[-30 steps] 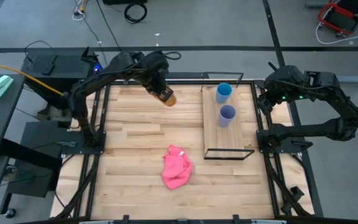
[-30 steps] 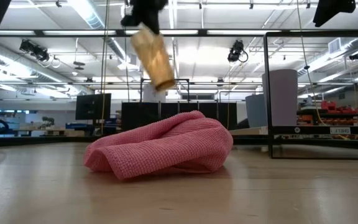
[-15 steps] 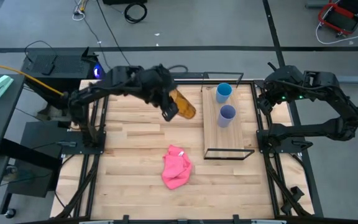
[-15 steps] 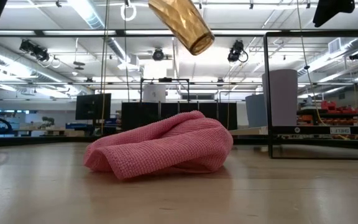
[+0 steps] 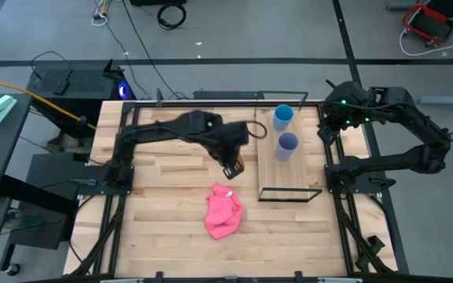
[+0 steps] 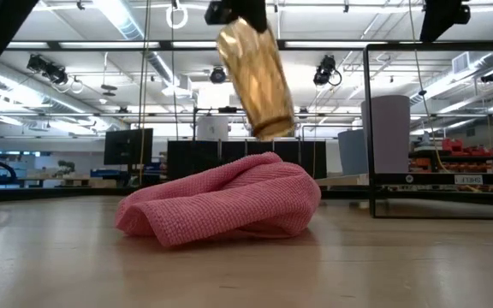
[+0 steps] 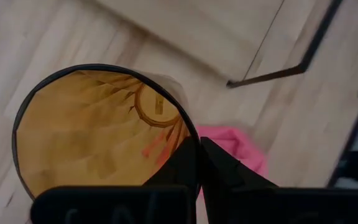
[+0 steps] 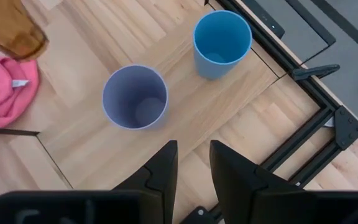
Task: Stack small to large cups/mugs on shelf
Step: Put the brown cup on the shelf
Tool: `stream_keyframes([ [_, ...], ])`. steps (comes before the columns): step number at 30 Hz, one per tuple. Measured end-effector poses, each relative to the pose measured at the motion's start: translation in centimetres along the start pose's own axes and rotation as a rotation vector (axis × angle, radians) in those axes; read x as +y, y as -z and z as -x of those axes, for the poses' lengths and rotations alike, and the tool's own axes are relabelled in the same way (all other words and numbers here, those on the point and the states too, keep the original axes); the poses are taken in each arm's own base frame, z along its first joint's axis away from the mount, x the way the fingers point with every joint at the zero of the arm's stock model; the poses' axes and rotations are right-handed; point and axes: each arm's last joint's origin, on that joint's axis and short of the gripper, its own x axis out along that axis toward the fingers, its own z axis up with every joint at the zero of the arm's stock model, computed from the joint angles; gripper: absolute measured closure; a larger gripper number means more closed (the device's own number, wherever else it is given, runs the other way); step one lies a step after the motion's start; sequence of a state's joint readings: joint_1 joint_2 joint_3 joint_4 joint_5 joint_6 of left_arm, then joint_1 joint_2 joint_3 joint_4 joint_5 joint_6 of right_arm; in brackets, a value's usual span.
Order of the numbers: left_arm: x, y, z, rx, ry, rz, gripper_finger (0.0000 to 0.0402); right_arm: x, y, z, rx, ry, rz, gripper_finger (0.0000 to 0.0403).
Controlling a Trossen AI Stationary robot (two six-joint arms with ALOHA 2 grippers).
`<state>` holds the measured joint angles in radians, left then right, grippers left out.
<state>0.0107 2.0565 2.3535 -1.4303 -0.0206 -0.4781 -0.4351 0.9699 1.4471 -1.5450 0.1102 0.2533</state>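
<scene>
My left gripper (image 5: 230, 159) is shut on the translucent amber cup (image 5: 235, 165), held in the air just left of the shelf (image 5: 293, 169). The cup also shows in the low view (image 6: 255, 81), above the pink cloth (image 6: 221, 205). The light blue cup (image 5: 283, 116) and the lavender cup (image 5: 287, 145) stand upright on the shelf's far half. My right gripper (image 8: 191, 168) is open and empty above the table's far right, looking down on the lavender cup (image 8: 135, 98) and the blue cup (image 8: 221, 40). My left gripper holds the amber cup by its rim (image 7: 193, 142), one finger (image 7: 180, 163) inside the mouth and one (image 7: 229, 171) outside the wall. The fingers come from above. The cup hangs below them, lifted clear and tilted, its base down (image 6: 272, 130).
The pink cloth (image 5: 223, 211) lies crumpled on the tabletop near the front, left of the shelf's black frame (image 5: 289, 194). Bare wood lies to the left of the cloth and on the shelf's near half.
My left gripper has carried the amber cup from the table's far side toward the near edge and right, toward the shelf. The cup tipped strongly on the way and now hangs nearer upright. My right arm has shifted a little toward the table's left.
</scene>
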Motion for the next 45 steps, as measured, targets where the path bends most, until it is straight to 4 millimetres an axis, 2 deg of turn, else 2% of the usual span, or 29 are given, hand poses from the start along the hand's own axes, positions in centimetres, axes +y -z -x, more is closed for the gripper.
stream_keyframes([
  [4,-0.3,-0.2,-3.2,0.063,-0.062,-0.031,0.039,0.2,-0.5,-0.6,0.023,0.007,0.03,0.0302],
  [10,-0.5,-0.5,-5.6,0.088,-0.101,-0.038,0.039,0.4,-1.0,-1.0,0.034,0.01,0.051,0.0302],
  [21,-1.0,-1.1,-7.5,0.053,-0.115,-0.055,0.039,0.5,-1.3,-1.1,0.011,0.004,0.049,0.0302],
  [35,-2.9,-0.3,-8.9,0.075,-0.094,-0.194,0.039,0.5,-1.3,-1.1,0.011,0.005,0.049,0.0302],
  [45,-3.0,-0.2,-9.8,0.101,-0.069,-0.206,0.039,0.4,-1.3,-1.1,0.011,0.004,0.048,0.0302],
])
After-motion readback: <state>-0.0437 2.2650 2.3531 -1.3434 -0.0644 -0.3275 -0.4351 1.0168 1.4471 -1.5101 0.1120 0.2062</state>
